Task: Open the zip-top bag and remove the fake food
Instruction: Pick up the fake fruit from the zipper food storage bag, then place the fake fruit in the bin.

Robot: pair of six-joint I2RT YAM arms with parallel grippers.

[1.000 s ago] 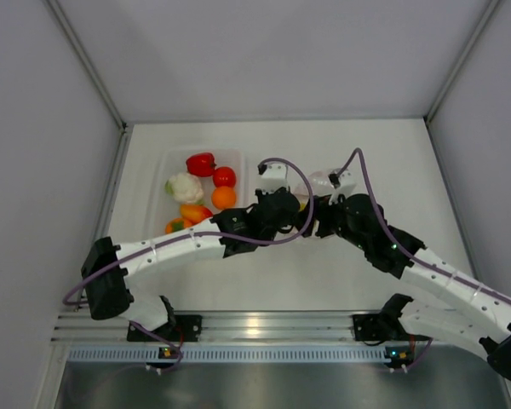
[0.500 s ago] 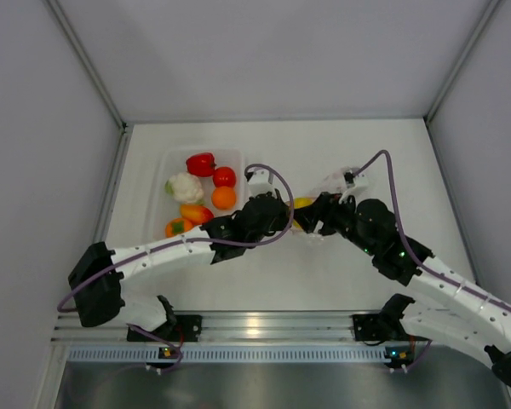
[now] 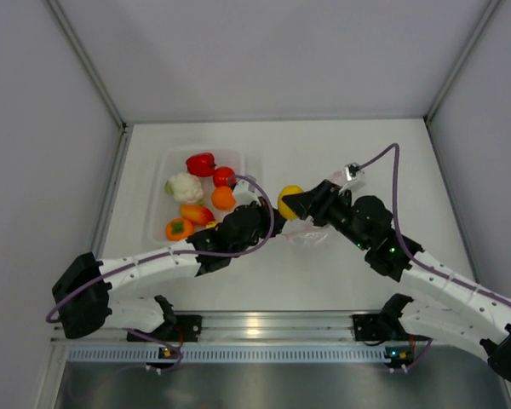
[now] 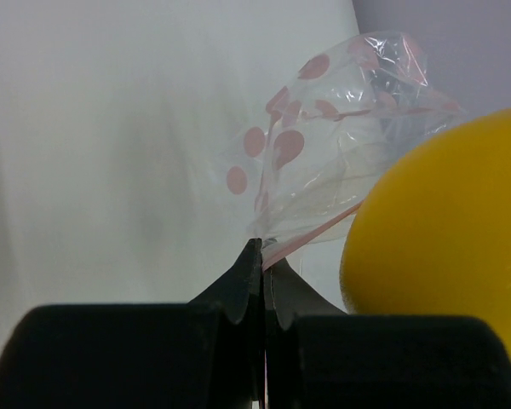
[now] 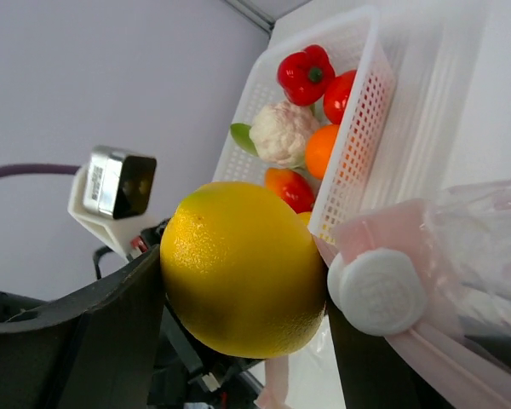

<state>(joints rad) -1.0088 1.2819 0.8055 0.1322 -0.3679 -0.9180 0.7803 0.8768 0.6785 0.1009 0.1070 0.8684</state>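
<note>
Left of the left gripper (image 4: 262, 256), a clear tray (image 5: 362, 102) sits on the white table (image 3: 341, 153) with fake food in it. A red pepper (image 3: 201, 163) lies at its far end. A cauliflower (image 3: 185, 187), a tomato (image 3: 224, 176) and an orange (image 3: 224, 198) fill the middle, and a persimmon (image 3: 180, 227) with a green top lies at the near end. From above, the left wrist overlaps the tray's near right corner.

The left gripper has its jaws pressed fully together, pinching the edge of the bag (image 4: 341, 145) at the pink zip strip. Ahead of that gripper the bag spreads out, crinkled and clear, printed with pink dots. In the top view it lies on the table between the two grippers, mostly under the right one.

Just right of the left gripper, beside the bag and not covered by its plastic, is a yellow lemon (image 3: 287, 201). The right gripper (image 5: 245, 285) holds it with jaws set wide, one black finger on each side of the fruit. In the right wrist view the bag's pink strip and a white round piece sit just beside the lemon, against the gripper's right finger. The tray stands beyond the gripper.
</note>
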